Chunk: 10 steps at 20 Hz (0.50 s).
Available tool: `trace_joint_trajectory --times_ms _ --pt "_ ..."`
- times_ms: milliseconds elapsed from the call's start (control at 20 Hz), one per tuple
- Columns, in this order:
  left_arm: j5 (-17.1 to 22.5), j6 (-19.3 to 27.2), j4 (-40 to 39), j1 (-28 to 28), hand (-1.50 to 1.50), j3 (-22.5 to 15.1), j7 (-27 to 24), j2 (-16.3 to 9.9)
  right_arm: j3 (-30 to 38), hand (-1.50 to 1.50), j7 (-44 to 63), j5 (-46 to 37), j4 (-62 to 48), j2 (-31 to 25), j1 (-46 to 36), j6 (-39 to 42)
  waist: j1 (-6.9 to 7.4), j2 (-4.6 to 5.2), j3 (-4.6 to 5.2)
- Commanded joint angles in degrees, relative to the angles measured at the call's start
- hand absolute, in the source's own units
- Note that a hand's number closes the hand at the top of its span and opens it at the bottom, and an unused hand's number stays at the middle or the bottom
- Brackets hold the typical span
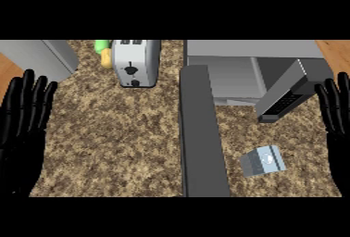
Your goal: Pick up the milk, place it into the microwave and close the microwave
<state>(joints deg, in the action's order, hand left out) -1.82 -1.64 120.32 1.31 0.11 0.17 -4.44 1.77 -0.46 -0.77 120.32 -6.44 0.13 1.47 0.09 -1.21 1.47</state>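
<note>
With both black hands spread and idle, the right hand [336,109] should reach squarely over the small grey-blue milk carton [263,160] on the speckled brown counter [123,139].

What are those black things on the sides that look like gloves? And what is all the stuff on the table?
Those are a robot's two hands. The picture is taken from the robot's head, looking straight down at a speckled kitchen counter. The left robot hand shows at the left edge and the right robot hand at the right edge. Both are open, resting with fingers up, and hold nothing.

On the counter lies a small grey milk carton, on its side. Behind it is a microwave, and its door is swung wide open towards the robot. At the back stands a silver toaster, with something green and yellow beside it that is mostly hidden.
</note>
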Motion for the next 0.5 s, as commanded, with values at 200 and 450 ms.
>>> trace_joint_trajectory --times_ms 200,450 --pt "-0.62 1.44 -0.20 -0.72 -1.50 -2.54 3.47 2.48 -1.96 -1.50 7.97 0.62 16.30 -0.01 9.50 1.25 -0.51 1.05 -1.47" --pt "11.25 6.01 -7.60 -7.72 -1.50 -3.75 -3.53 4.37 -7.68 -1.50 8.73 2.89 17.33 2.39 19.66 3.85 -0.71 1.01 -1.42"
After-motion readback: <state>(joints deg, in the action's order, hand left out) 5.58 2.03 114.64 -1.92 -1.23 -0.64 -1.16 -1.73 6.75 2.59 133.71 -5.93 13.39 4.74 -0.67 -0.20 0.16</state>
